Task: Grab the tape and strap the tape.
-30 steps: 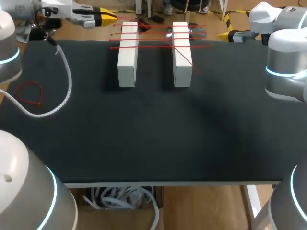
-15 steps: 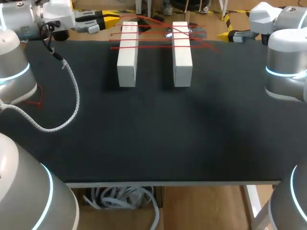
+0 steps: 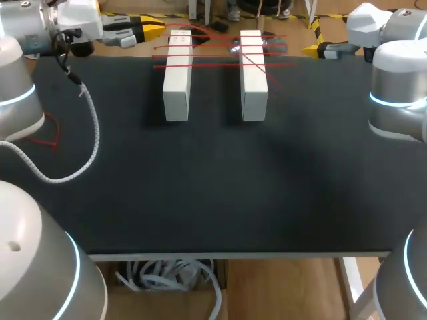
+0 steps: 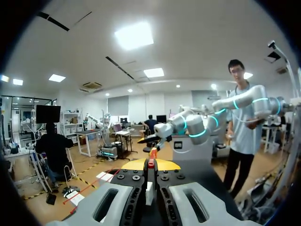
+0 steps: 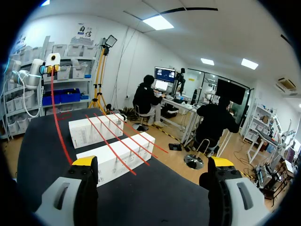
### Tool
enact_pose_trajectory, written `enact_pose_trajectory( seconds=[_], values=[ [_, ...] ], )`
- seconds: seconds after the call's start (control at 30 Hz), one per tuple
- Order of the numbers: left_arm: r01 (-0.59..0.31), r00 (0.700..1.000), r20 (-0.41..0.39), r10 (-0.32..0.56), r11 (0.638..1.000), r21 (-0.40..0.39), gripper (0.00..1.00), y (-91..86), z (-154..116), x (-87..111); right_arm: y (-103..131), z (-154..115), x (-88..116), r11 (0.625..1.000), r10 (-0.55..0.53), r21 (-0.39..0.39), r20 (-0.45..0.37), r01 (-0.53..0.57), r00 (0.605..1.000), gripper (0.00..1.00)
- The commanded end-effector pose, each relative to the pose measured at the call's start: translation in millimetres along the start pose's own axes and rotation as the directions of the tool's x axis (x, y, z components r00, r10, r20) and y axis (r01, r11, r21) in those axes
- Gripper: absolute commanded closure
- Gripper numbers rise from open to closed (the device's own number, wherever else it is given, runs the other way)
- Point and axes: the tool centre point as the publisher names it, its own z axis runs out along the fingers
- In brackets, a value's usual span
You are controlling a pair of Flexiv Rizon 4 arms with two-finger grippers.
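Red tape (image 4: pixel 151 164) swung nearer, one end pinched in left hand (image 3: pixel 152 28)

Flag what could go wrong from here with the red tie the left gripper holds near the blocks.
The left gripper is shut on one end of a red tie whose length trails over the right white block and the ties laid across it; pulling could drag those off. The left arm's cable sags above the table and might snag. The right gripper is open and apart, so nothing steadies the free end.
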Motion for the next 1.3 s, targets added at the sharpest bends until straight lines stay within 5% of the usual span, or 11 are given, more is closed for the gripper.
enact_pose_trajectory(
  seconds=[0.03, 0.3, 0.53, 0.7, 0.73, 0.8, 0.87, 0.9, 1.0, 1.03, 1.3],
  values=[
    [-0.001, 1.000, 0.001, 0.001, 1.000, 0.001, 1.00, 0.2, 0.6, -0.1, 0.0, 0.0, 0.0, 1.000, 0.000, 0.000, 0.000, 0.000, 1.000, 0.00],
    [0.009, 1.000, 0.005, -0.009, 1.000, 0.004, 1.00, 1.6, -0.5, 0.1, 0.0, 0.0, 0.0, 1.000, 0.000, 0.000, 0.000, 0.000, 1.000, 0.00],
    [0.028, 1.000, 0.008, -0.030, 0.980, 0.196, 1.00, -6.0, -11.1, 8.9, 0.0, 0.0, 0.0, 1.000, 0.000, 0.000, 0.000, 0.000, 1.000, 0.00],
    [0.026, 1.000, -0.017, -0.024, 0.987, 0.160, 1.00, -11.4, -15.2, 16.2, 0.0, 0.0, 0.0, 1.000, 0.000, 0.000, 0.000, 0.000, 1.000, 0.00],
    [0.033, 0.999, -0.011, -0.031, 0.972, 0.235, 1.00, -12.7, -15.0, 17.6, 0.0, 0.0, 0.0, 1.000, 0.000, 0.000, 0.000, 0.000, 1.000, 0.00],
    [0.025, 1.000, -0.012, -0.023, 0.986, 0.165, 1.00, -13.1, -15.9, 18.7, 0.0, 0.0, 0.0, 1.000, 0.000, 0.000, 0.000, 0.000, 1.000, 0.00],
    [0.030, 0.999, 0.010, -0.034, 0.970, 0.240, 1.00, -14.4, -15.7, 19.4, 0.0, 0.0, 0.0, 1.000, 0.000, 0.000, 0.000, 0.000, 1.000, 0.00],
    [0.030, 1.000, -0.002, -0.030, 0.981, 0.190, 1.00, -13.6, -15.9, 19.4, 0.0, 0.0, 0.0, 1.000, 0.000, 0.000, 0.000, 0.000, 1.000, 0.00],
    [0.031, 0.999, 0.002, -0.032, 0.963, 0.266, 1.00, -15.6, -14.6, 20.1, 0.0, 0.0, 0.0, 1.000, 0.000, 0.000, 0.000, 0.000, 1.000, 0.00],
    [0.037, 0.999, 0.008, -0.042, 0.936, 0.351, 1.00, -16.6, -13.9, 20.6, 0.0, 0.0, 0.0, 1.000, 0.000, 0.000, 0.000, 0.000, 1.000, 0.00],
    [0.035, 0.999, 0.006, -0.040, 0.940, 0.338, 1.00, -13.9, -14.9, 23.2, 0.0, 0.0, 0.0, 1.000, 0.000, 0.000, 0.000, 0.000, 1.000, 0.00]
  ],
)
